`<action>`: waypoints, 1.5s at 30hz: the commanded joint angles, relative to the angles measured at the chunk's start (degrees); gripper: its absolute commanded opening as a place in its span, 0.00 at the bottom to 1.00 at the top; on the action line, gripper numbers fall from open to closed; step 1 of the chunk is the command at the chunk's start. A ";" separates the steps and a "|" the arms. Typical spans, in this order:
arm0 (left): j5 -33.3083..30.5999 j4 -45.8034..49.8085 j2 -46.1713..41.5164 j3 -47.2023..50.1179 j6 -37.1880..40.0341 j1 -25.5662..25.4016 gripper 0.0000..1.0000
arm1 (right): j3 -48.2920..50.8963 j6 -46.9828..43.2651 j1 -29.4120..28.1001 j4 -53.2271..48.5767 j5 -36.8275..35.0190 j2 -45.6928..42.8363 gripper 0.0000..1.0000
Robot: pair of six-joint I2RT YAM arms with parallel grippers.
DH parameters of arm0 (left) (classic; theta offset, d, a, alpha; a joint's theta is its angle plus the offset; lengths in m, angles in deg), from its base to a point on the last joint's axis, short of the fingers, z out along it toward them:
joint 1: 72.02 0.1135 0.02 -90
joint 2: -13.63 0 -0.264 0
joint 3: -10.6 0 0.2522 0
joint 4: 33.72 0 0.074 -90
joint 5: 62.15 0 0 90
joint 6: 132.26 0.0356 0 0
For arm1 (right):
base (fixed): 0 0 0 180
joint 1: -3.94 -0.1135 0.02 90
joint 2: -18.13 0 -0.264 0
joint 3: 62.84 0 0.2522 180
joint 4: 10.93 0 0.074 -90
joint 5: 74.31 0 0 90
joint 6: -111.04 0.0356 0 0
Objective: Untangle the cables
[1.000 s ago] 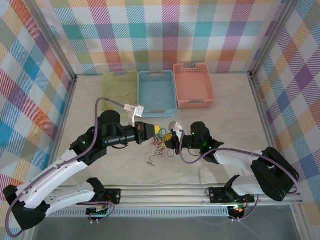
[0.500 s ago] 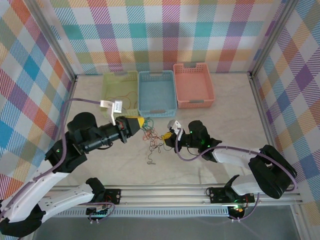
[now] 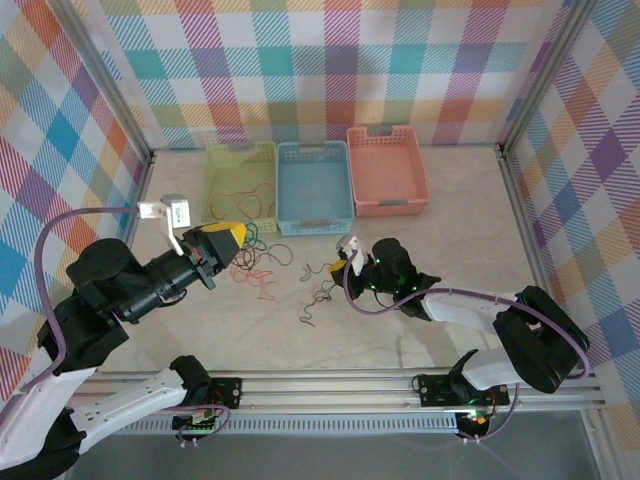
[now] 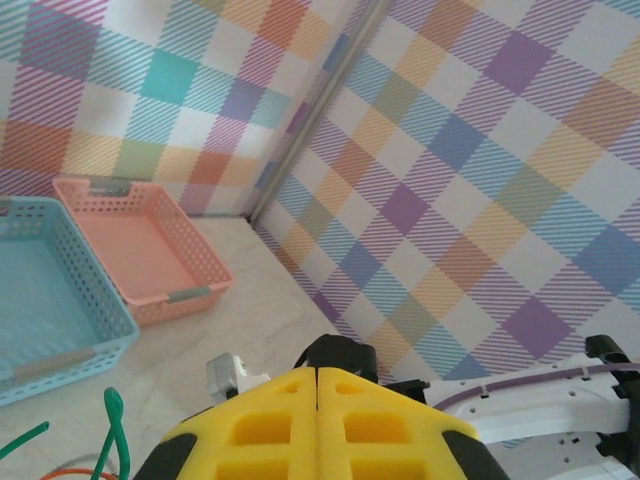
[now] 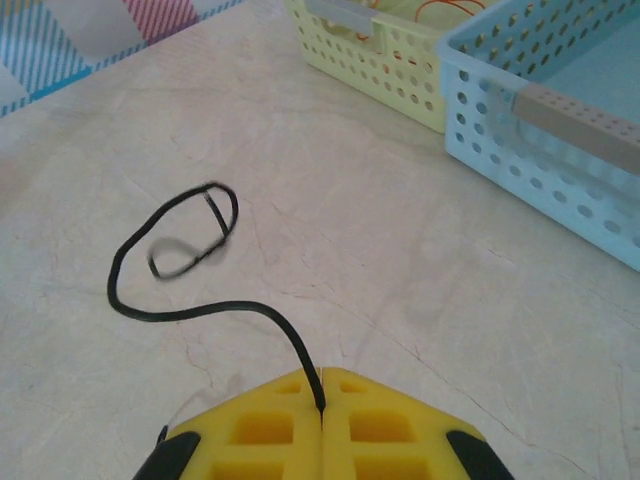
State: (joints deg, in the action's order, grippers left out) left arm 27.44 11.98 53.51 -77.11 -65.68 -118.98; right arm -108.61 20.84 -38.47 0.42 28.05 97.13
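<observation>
Now my right fingers (image 5: 260, 430) pinch a black cable (image 5: 215, 310); my left fingers (image 4: 260, 425) are closed, green cable (image 4: 115, 425) beside them.

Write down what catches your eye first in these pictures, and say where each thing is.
A yellow-green basket, a blue basket and a pink basket line the table's far edge under loud checked walls. Between the left gripper and the right gripper lie loose cables, orange, green and dark. The right gripper's yellow pads, shut, pinch a black cable that loops over the table.
</observation>
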 commanded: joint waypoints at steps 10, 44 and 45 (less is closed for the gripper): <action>-3.56 2.86 -0.86 3.01 1.97 0.37 0.00 | -1.60 2.15 0.60 -0.89 -3.71 0.32 0.00; 14.75 -25.88 32.28 29.73 -9.45 -1.09 0.00 | 5.36 1.30 0.67 -3.16 -14.19 -40.46 0.00; 15.10 -25.93 32.94 29.20 -9.32 -1.12 0.00 | 4.49 1.65 0.69 -4.40 -14.60 -41.44 0.00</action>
State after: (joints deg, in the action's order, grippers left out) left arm 39.64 -10.07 85.05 -46.09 -74.44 -119.20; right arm -100.69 22.06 -38.04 -0.52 15.44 58.18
